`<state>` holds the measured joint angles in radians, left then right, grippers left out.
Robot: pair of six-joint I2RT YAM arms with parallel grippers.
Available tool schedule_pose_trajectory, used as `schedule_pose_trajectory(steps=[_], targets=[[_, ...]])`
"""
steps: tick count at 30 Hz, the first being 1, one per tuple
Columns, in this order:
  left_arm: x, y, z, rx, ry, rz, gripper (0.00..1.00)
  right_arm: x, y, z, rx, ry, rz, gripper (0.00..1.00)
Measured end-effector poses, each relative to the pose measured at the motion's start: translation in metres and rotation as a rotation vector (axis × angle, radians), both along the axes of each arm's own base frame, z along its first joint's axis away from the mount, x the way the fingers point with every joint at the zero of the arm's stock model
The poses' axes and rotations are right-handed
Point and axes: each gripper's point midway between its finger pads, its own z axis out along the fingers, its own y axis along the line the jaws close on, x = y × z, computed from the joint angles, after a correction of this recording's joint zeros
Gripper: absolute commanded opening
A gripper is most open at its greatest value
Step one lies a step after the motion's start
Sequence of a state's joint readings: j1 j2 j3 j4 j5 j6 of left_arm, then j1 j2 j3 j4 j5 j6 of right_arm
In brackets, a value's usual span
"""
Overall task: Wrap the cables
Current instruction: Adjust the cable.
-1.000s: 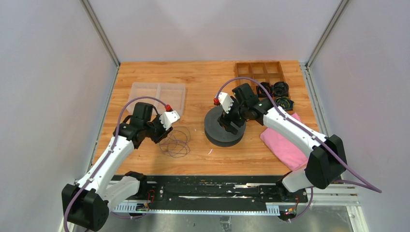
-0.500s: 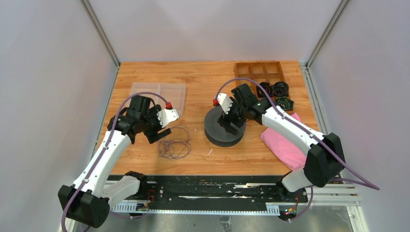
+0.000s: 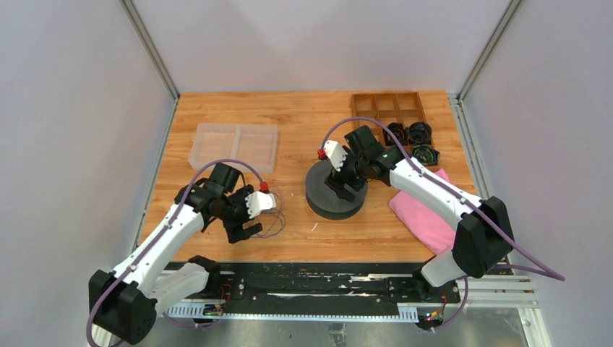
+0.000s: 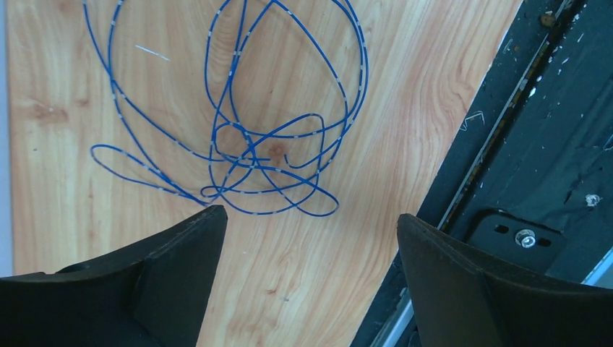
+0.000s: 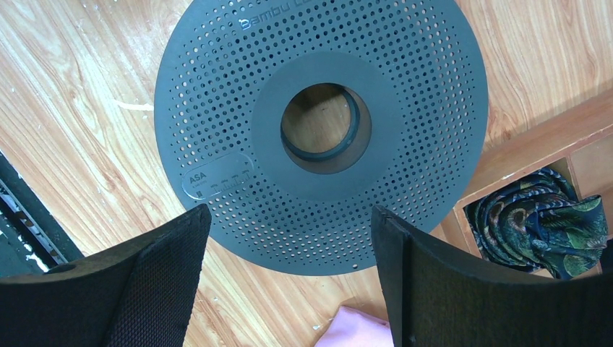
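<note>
Blue cables (image 4: 246, 144): loose tangle, unwrapped. left gripper (image 4: 307, 220): jaws wide, empty, poised above for pickup. right gripper (image 5: 288, 213): jaws wide, empty, over filament spool (image 5: 405, 108), probably the winding core.

A dark grey perforated plastic spool (image 3: 322, 206) sits centre frame, a folded pink cloth (image 3: 426, 220) lower right, a clear plastic tray (image 3: 235, 144) upper left.

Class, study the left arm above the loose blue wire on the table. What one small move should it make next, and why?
Probably lower the left gripper onto the cables and close on the knot of crossing loops. Its jaws stand open with nothing between them, and the tangle lies loose on the table just beyond the fingertips, not yet wound.
</note>
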<state>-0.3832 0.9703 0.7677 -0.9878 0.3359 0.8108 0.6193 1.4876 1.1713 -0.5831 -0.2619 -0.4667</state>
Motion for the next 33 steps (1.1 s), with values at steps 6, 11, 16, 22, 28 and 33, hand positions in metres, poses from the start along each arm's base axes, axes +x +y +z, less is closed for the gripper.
schedule_pose_trajectory(steps=[6, 11, 16, 22, 28, 33], targets=[[0.001, 0.0, -0.022, 0.019, 0.018, 0.013, 0.75, 0.0, 0.0, -0.003, -0.006, 0.007, 0.002, 0.81], [0.01, -0.001, -0.035, 0.023, 0.022, 0.056, 0.38, 0.0, 0.0, -0.004, -0.009, 0.01, 0.002, 0.8], [0.027, 0.001, -0.035, 0.046, -0.02, 0.109, 0.0, -0.001, -0.001, -0.005, -0.012, 0.014, 0.002, 0.8], [0.046, 0.004, 0.02, 0.069, -0.092, 0.139, 0.0, -0.002, 0.0, -0.005, -0.01, 0.019, 0.004, 0.79], [0.061, -0.018, 0.115, -0.095, -0.236, 0.135, 0.0, -0.004, 0.021, 0.014, 0.075, 0.045, 0.042, 0.79], [0.054, -0.039, 0.159, -0.239, -0.226, 0.13, 0.0, 0.006, 0.072, 0.071, 0.275, 0.043, 0.13, 0.78]])
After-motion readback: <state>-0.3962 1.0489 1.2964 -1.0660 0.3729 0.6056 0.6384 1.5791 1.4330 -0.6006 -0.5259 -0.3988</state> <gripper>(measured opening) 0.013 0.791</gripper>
